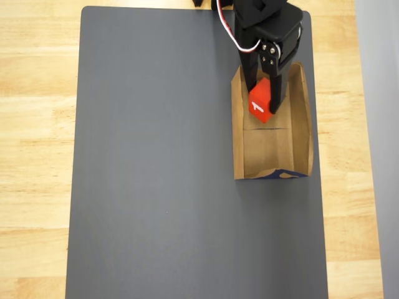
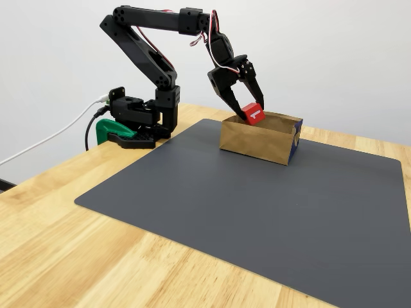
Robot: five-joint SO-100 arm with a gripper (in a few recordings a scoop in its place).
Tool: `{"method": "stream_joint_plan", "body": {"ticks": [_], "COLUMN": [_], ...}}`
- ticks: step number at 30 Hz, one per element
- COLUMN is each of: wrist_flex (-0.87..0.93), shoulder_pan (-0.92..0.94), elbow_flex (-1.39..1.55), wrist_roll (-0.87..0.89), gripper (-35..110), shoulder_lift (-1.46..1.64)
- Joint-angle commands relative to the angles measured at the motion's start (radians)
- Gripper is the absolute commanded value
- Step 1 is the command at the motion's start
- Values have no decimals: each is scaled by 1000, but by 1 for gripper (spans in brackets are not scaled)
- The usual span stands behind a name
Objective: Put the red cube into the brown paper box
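Claw grips the red cube above the brown paper box, hiding its far end.

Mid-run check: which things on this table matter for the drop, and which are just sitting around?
Job:
- red cube, held in the gripper over the box
- brown paper box, open, on the mat

Not the job:
- grey mat
- wooden table
- green clamp at the arm's base
- white cable off the table edge
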Motion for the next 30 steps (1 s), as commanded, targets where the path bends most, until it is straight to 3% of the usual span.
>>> {"method": "stream_joint_plan", "body": {"ticks": [1, 14, 22, 25, 30], "wrist_flex": [0, -15, -18, -11, -17], "shoulder_pan": [-12, -5, 14, 32, 101], "elbow_flex": [15, 20, 20, 18, -3], "wrist_roll": [-3, -32, -43, -55, -12], "gripper": [11, 30, 30, 29, 7], "shoulder_lift": [20, 6, 15, 34, 92]}}
